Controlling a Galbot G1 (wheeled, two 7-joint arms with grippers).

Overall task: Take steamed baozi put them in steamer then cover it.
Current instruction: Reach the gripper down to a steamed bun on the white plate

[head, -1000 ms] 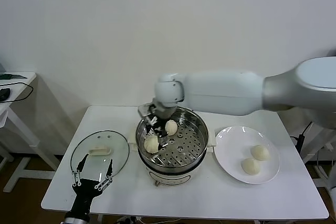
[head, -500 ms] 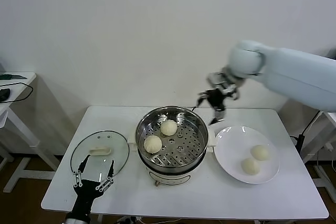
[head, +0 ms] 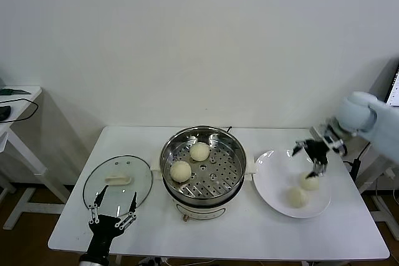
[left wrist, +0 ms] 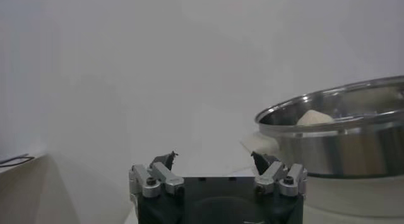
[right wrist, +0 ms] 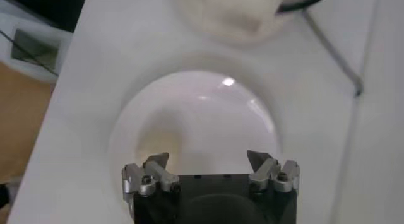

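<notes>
Take the steamer [head: 202, 165] as your landmark. To its left, the left gripper [head: 112, 210] waits with fingers spread beside the glass lid [head: 118, 180]. Two steamed baozi [head: 190, 161] sit on its perforated tray. To its right, two more lie on the white plate [head: 271, 179], with the right gripper [head: 312, 154] spread and empty just above them. Expect soft, light, easily dented dough: grasp low across the sides, gently.

Head cam high, overlooking table [head: 249, 241]; wrist cams close; right shares plate [right wrist: 208, 112].
</notes>
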